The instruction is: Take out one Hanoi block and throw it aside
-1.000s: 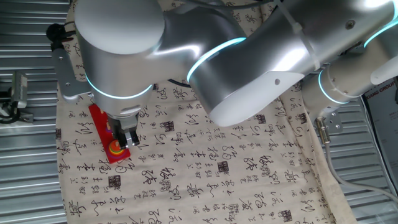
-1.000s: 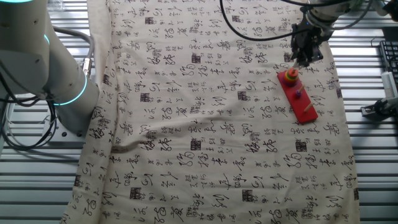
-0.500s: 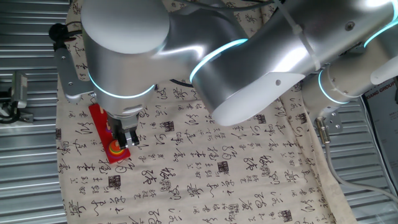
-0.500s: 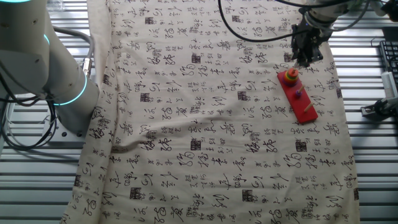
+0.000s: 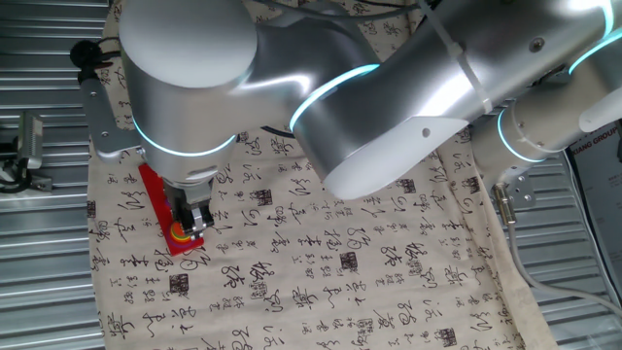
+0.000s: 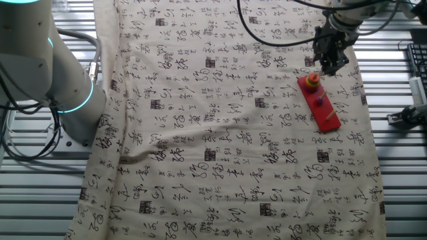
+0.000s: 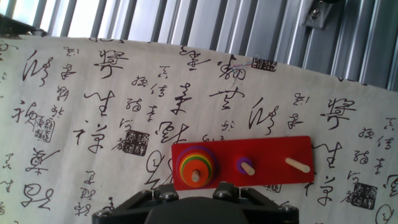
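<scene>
So far nothing has come off the board, as far as I can see from where I stand. From one fixed view, the big silver arm fills most of the scene and its gripper (image 5: 193, 220) hangs low over the near end of the red peg board (image 5: 160, 199), which lies on the calligraphy cloth (image 5: 340, 262); just under the fingertips I can make out the Hanoi block (image 5: 181, 232) as the orange-red top of a little stack with yellow beneath it, and the dark fingers look close together, though I cannot tell for sure whether they are parted or pressed. From the other fixed view the gripper (image 6: 330, 63) sits just above the stack at the board's far end, apart from it, with the block (image 6: 311, 81) on its peg. In the hand view the block (image 7: 196, 172) tops a stack of coloured rings on the left peg, a small purple disc (image 7: 244, 165) sits on the middle peg, and the right peg is bare; the gripper's two black fingers show at the bottom edge, directly below the stack. I judge the whole job remains: descend, pinch, lift, toss.
</scene>
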Controlling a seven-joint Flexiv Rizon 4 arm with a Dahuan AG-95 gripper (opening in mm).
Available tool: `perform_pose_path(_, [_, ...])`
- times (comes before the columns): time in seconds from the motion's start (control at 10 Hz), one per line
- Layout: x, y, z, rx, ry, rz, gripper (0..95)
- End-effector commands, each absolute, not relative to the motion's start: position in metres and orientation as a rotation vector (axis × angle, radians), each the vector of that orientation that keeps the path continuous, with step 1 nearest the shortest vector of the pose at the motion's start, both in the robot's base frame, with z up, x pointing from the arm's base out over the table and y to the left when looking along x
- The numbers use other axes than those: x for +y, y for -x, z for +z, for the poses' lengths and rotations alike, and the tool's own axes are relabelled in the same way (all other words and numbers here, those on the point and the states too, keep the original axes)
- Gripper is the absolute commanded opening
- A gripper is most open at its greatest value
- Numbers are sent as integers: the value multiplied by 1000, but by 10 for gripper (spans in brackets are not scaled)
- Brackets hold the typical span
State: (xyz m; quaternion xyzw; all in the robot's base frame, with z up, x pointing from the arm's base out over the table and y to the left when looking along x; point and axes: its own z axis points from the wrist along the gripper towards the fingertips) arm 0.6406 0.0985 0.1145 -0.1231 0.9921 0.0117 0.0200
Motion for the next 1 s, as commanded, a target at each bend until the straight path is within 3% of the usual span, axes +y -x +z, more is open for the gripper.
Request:
perform_pose_path(0.1, [100,-642,112,3077,378,34,380])
perform_pose_path(0.7, [102,-645,104,3066,359,22,380])
perform_pose_path(0.8, [102,-645,103,3065,357,21,190])
perform_pose_path(1.0, [102,-647,101,3063,356,23,190])
